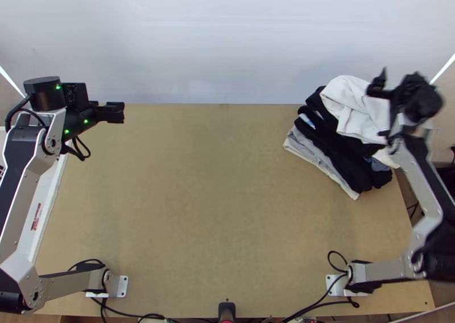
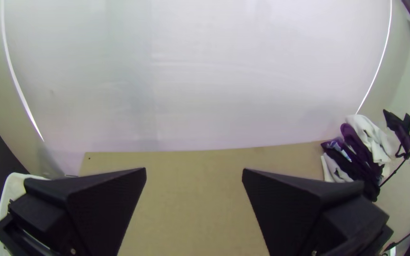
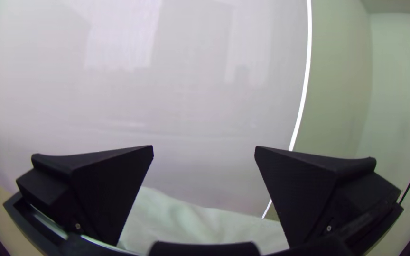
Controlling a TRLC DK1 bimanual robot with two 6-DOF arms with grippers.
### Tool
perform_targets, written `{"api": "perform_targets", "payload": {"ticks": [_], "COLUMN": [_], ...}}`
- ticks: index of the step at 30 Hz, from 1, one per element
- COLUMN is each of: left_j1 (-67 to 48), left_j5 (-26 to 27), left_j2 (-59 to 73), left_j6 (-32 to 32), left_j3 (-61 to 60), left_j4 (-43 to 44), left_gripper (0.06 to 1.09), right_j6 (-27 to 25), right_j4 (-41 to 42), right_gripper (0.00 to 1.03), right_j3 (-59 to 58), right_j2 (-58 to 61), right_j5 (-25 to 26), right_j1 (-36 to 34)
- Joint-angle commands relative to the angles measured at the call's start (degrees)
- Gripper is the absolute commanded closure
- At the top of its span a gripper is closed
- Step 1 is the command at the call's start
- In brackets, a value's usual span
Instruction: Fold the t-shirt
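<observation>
Bunched white cloth [image 1: 354, 108], likely the t-shirt, lies atop stacked dark and pale clothes [image 1: 327, 146], light wooden worktop [image 1: 216, 209], far right corner. Left gripper [image 2: 194, 169], right gripper [image 3: 204, 148] both open, empty. Spreading, folding apparently all to do

In the top view, the right gripper [image 1: 398, 81] is blurred and, with its arm [image 1: 418, 175], hides part of the white cloth [image 1: 348, 104]; whether that is the t-shirt cannot be told. The lower clothes [image 1: 333, 149] are mostly hidden beneath others. The left arm [image 1: 17, 175] covers part of a white bin [image 1: 46, 212] and is cut off by the edge, as is a black object [image 1: 226, 309] at the bottom.
</observation>
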Motion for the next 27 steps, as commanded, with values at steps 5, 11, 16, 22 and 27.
{"api": "perform_targets", "payload": {"ticks": [5,11,16,22,27], "left_j1": [0.2,0.2,-0.5,-1.1,-0.8], "left_j5": [-0.1,-0.1,0.0,0.0,-0.1], "left_j2": [-0.2,-0.2,-0.6,-1.4,-2.7], "left_j6": [2.3,2.3,1.5,0.9,0.9], "left_j3": [1.9,1.8,1.2,1.3,1.2], "left_j4": [-2.2,-2.6,-2.7,-2.7,-2.7], "left_gripper": [0.1,0.1,0.1,0.1,0.1], "right_j6": [-1.9,-2.1,-1.9,-4.7,-8.6], "right_j4": [27.4,32.7,34.3,34.3,33.9], "right_gripper": [0.04,0.04,0.04,0.04,0.04], "right_j3": [-23.7,-36.9,-42.3,-41.1,-36.4], "right_j2": [6.8,0.2,-1.5,-4.6,-9.3], "right_j5": [4.3,8.2,10.0,10.1,10.0], "right_j1": [6.9,12.3,13.7,13.4,14.0]}}
